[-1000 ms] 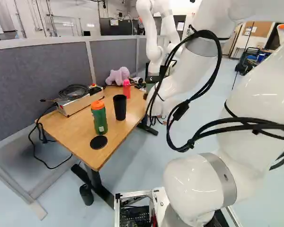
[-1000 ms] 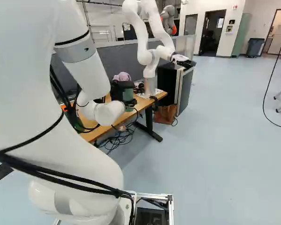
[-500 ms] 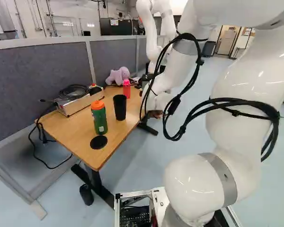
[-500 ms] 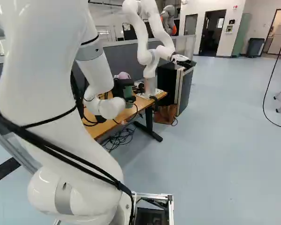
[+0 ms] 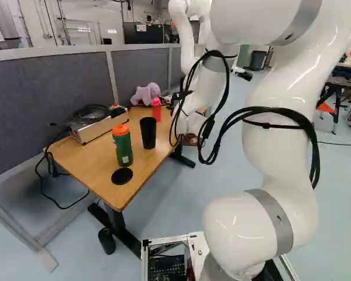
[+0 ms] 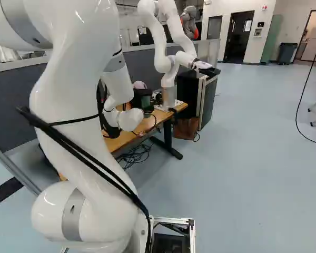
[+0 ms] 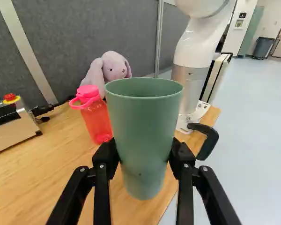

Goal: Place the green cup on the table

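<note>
- Floor: pale, spreading toward three o'clock, right base view.
- Partition: grey, ten o'clock, left base view.
- Table: wooden, nine o'clock, same view.
- Another robot: twelve o'clock, right base view.
- Gripper: fingers clamped on green cup, upright over the wood, contact unclear.
- Bottle: red, eleven o'clock from cup.

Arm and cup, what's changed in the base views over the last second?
The arm has moved ahead, its upper links shifting left in the left base view and right in the right base view. The gripper holds the cup, which went with it. The base, table, bottle and black tumbler stayed put.
</note>
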Robot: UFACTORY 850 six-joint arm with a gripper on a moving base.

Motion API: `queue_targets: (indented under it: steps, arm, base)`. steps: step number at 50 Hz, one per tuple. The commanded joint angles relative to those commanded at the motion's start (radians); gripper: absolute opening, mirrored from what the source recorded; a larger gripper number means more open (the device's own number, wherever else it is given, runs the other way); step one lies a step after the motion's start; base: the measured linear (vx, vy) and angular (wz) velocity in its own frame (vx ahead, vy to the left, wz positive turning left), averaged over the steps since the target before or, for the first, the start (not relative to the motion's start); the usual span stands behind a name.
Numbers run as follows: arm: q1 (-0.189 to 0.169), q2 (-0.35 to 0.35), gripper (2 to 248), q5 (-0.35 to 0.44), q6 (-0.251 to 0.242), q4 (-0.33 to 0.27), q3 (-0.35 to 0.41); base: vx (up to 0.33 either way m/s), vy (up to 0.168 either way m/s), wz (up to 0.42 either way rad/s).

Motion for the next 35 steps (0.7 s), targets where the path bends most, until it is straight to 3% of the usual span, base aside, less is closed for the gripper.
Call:
queue_targets:
  steps: [35]
  arm:
    - [-0.004, -0.237, 124, 0.031, 0.000, 0.000, -0.215]
  base:
    - [0.000, 0.000, 0.000]
